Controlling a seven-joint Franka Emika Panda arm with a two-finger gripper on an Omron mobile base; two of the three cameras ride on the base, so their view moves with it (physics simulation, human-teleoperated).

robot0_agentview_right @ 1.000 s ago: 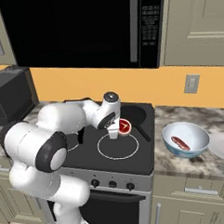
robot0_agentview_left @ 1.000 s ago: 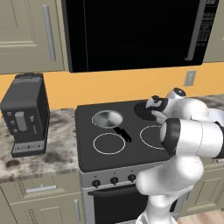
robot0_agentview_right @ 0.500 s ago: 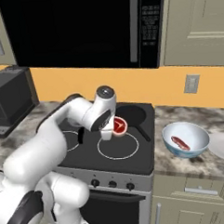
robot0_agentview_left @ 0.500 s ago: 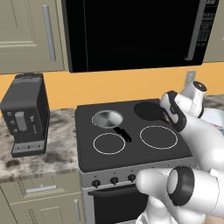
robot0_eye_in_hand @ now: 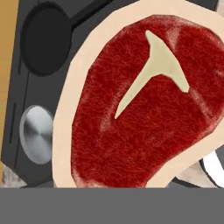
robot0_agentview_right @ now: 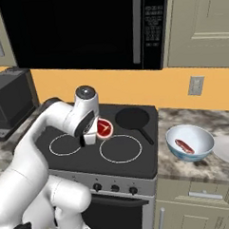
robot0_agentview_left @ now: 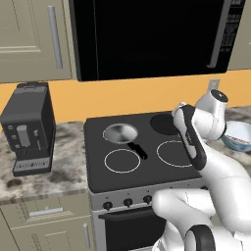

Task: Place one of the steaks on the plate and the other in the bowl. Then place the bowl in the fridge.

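Note:
My gripper (robot0_agentview_right: pixel 95 132) is shut on a steak (robot0_agentview_right: pixel 104 128), a red slab with a pale rim, hanging above the stove (robot0_agentview_right: pixel 76 159) between the front burners. Up close in the hand view this steak (robot0_eye_in_hand: pixel 144 109) shows a pale T-shaped bone. The other steak (robot0_agentview_right: pixel 184 145) lies in the white, blue-patterned bowl (robot0_agentview_right: pixel 190 142) on the counter right of the stove; the bowl (robot0_agentview_left: pixel 238 136) also shows past my arm in the left base view. The white plate (robot0_agentview_right: pixel 228 148) lies at the right edge, beside the bowl. The fridge is out of view.
A black pan (robot0_agentview_right: pixel 132 119) sits on the back right burner, its handle pointing toward the front right. A grey pan (robot0_agentview_left: pixel 120 132) sits on the back left burner. A dark coffee machine (robot0_agentview_left: pixel 29 127) stands on the left counter. A black microwave (robot0_agentview_right: pixel 83 27) hangs over the stove.
My arm has changed pose: its elbow has swung low and toward the cameras. The held steak has stayed above the stove and drifted slightly left in the right base view.

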